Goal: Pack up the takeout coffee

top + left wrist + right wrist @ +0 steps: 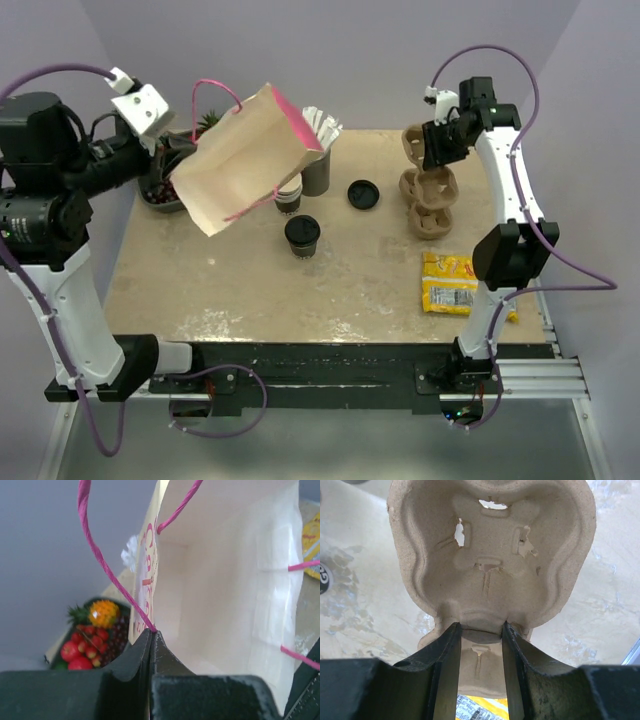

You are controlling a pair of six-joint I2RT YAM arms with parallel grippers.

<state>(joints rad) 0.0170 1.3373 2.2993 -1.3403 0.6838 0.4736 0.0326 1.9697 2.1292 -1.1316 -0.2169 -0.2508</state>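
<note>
Now L tool [152, 635] grips bag [225, 580], R tool [480, 628] carrier [490, 545].

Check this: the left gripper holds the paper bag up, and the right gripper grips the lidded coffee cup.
Wrong: the right gripper grips the pulp cup carrier, per the right wrist view; the lidded coffee cup stands free on the table. The left gripper does hold the paper bag.

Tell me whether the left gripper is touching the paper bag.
Touching. The left wrist view shows the left gripper pinched shut on the rim of the paper bag, with no gap visible.
</note>
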